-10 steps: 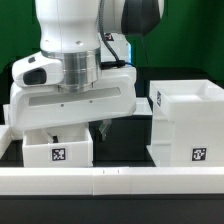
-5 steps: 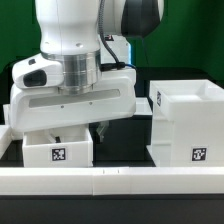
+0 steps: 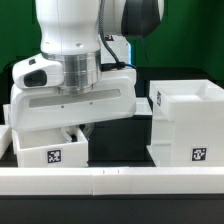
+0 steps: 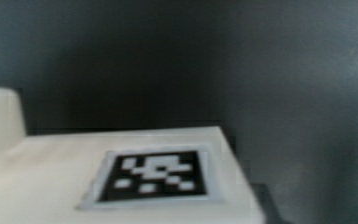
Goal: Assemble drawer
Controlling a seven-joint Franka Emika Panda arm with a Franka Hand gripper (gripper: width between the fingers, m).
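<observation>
A small white drawer tray with a square tag on its front sits at the exterior view's left, behind the front rail. My gripper hangs straight down over the tray's right rear wall. Its fingers are mostly hidden behind the wide white hand, and only their tips show, one on each side of the wall, seemingly closed on it. The tall boxy housing, open on top and tagged on its front, stands at the right, apart from the tray. The wrist view shows the tray's tagged white face very close and blurred, with no fingers visible.
A low white border rail runs along the front of the black table. A dark gap lies between the tray and the housing. A green backdrop stands behind. A white piece shows at the left edge.
The tray has shifted toward the exterior view's left by a little, and the dark fingertip at its wall moved left with it. The arm body has stayed put.
</observation>
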